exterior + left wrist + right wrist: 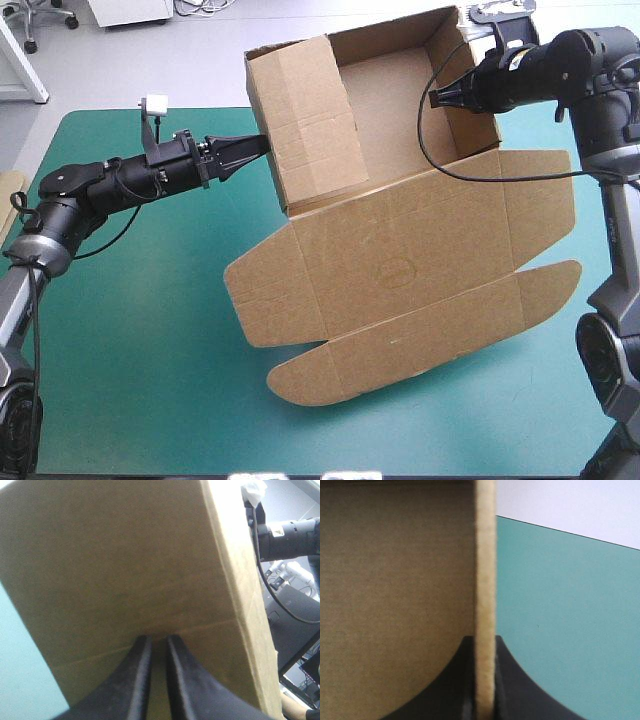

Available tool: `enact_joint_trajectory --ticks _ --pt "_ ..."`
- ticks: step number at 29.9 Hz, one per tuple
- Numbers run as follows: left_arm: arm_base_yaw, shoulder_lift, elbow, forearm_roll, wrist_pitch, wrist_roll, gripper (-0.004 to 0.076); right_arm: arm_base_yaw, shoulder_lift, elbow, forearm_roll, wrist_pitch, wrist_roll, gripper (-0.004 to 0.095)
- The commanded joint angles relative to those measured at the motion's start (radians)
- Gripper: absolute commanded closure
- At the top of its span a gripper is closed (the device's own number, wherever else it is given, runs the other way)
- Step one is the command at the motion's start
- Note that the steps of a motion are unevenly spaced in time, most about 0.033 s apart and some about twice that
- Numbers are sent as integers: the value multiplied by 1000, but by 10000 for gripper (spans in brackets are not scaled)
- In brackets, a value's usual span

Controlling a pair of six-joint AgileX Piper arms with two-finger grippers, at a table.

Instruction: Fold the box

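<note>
The brown box [400, 240] is held up above the teal-green cover as an open tray with its walls raised, tilted up at the far side, and its lid with rounded flaps hangs toward the near edge. My left gripper [258, 145] is shut, its tips pressed against the outside of the tray's left wall [125, 555]; in the left wrist view the left gripper [156, 637] shows only a thin slit between its fingers. My right gripper [440, 98] is shut on the box at the tray's right wall. That wall's edge [485, 580] runs between the right gripper's [484, 640] fingers.
Bare teal-green cover [150, 330] lies to the left of and in front of the box. An edge of more brown board [8, 185] shows at the table's left edge. The right arm's black cable hangs across the tray's opening.
</note>
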Motion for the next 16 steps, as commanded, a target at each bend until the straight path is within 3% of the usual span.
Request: enact_joint_trajectory --ticks 1,4,6,10,16 --pt "-15 -41 -31 -94 30 -34 504 3 -49 -22 67 -1 15 926" --pt "-15 -41 -31 -94 48 -47 388 3 -49 -22 67 -1 19 926" --pt "-15 -41 -31 -94 62 -47 354 3 -49 -22 67 -1 19 926" --pt "-15 -42 -46 -94 118 -59 353 3 -49 -22 67 -1 20 926" --pt "-15 -42 -95 -94 107 -79 353 3 -49 -22 72 -1 23 926"
